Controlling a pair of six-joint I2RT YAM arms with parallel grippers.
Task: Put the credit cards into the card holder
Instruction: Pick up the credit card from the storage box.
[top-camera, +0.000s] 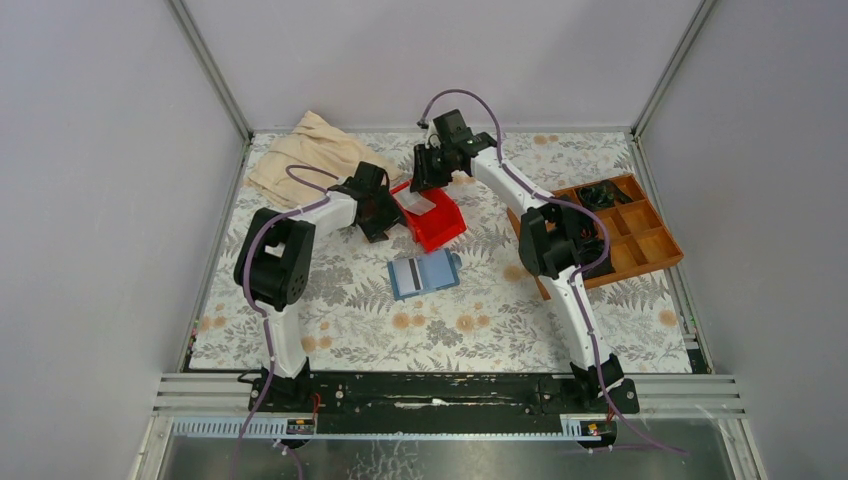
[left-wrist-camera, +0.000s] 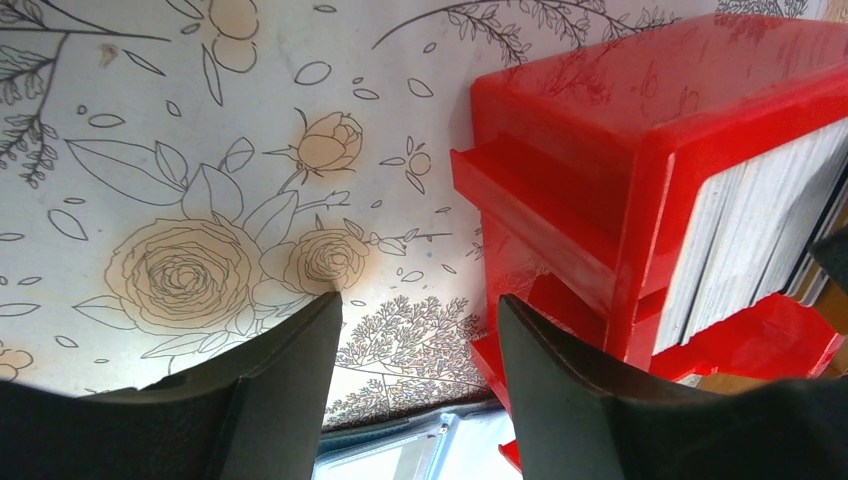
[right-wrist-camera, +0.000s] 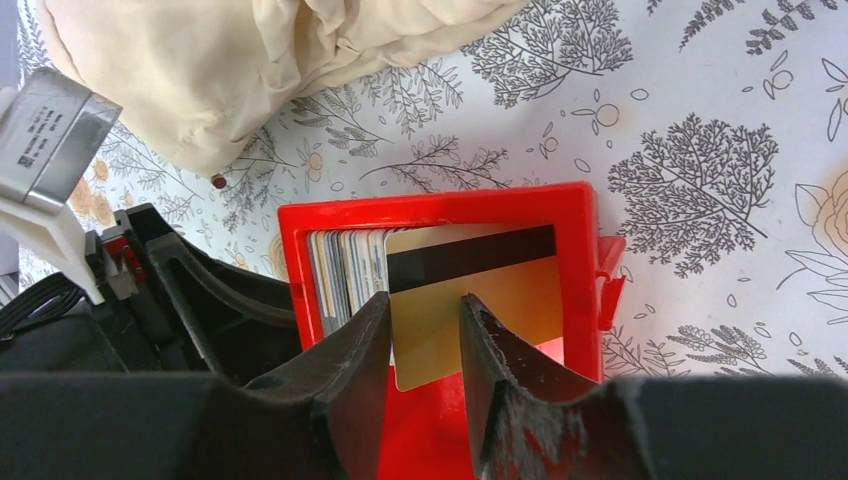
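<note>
Present: one red bin (right-wrist-camera: 440, 212), one open teal card holder (top-camera: 423, 273), one beige cloth (right-wrist-camera: 250, 70), one wooden tray (top-camera: 630, 235). The bin holds one gold card (right-wrist-camera: 500, 300) and a stack of cards (right-wrist-camera: 345, 270) on edge, too tightly packed to count. The gold card's long axis spans the bin, stripe uppermost; the card holder lies flat just in front of the bin, long axis left-right. The right gripper (right-wrist-camera: 425, 298) has its jaws narrowly apart over the gold card, contact not discernible, and the left gripper (left-wrist-camera: 420, 305) is spread and empty beside the bin.
</note>
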